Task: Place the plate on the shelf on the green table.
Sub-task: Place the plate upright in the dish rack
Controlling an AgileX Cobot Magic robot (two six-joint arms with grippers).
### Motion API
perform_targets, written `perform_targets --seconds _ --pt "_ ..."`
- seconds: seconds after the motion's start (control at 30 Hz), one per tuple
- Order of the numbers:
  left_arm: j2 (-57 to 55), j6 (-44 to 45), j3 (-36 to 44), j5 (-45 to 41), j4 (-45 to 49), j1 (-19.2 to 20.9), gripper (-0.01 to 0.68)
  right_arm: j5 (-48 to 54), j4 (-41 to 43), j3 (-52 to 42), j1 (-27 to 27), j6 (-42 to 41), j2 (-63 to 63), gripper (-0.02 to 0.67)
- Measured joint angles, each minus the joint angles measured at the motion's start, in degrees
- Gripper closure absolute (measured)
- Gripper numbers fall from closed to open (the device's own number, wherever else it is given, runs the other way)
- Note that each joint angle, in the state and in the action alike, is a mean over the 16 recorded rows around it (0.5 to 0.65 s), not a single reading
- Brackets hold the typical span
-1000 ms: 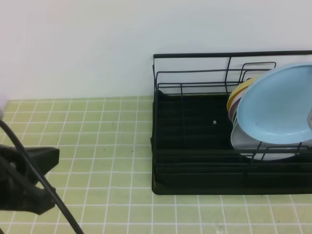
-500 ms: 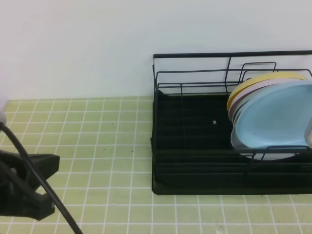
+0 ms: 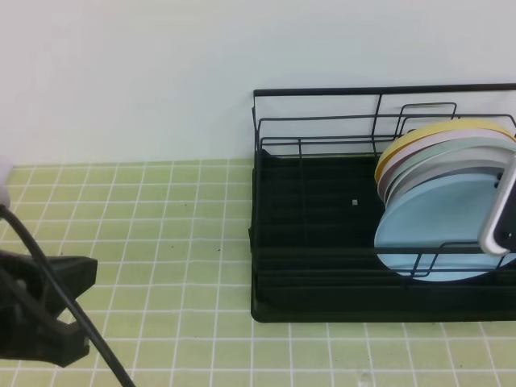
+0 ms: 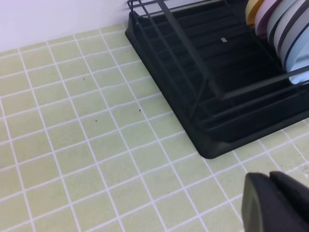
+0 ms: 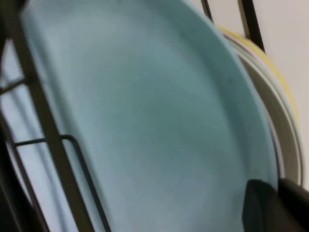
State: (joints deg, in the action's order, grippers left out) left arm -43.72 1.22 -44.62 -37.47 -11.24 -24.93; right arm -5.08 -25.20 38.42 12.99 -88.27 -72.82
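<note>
The light-blue plate stands nearly upright in the right end of the shelf, a black wire rack on the green table. It leans against the other plates behind it. My right gripper is at the plate's right edge; in the right wrist view its dark fingers are shut on the plate at its rim. My left gripper rests low at the front left, far from the shelf. The left wrist view shows that gripper shut and holding nothing.
A yellow plate and a pale plate stand in the rack behind the blue one. The rack's left half holds nothing. A black cable runs across the left arm. A white wall rises behind.
The blue plate has dropped from a tilted position above the rack down between the wires, now standing nearly upright. The right gripper came down with it. The left arm barely moved.
</note>
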Motion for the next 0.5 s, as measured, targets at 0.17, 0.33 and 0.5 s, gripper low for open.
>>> perform_targets --seconds 0.17,0.33,0.5 --pt "0.00 0.00 0.00 -0.15 0.00 0.00 0.674 -1.07 -3.44 -0.07 -1.02 -0.03 -1.31 0.633" --pt "0.00 0.00 0.00 -0.15 0.00 0.00 0.673 -1.66 -7.57 -0.07 -1.89 -0.04 -1.71 0.629" --pt "0.00 0.00 0.00 -0.14 -0.02 -0.01 0.673 -1.59 -10.51 -0.09 -2.26 -0.03 -1.75 0.590"
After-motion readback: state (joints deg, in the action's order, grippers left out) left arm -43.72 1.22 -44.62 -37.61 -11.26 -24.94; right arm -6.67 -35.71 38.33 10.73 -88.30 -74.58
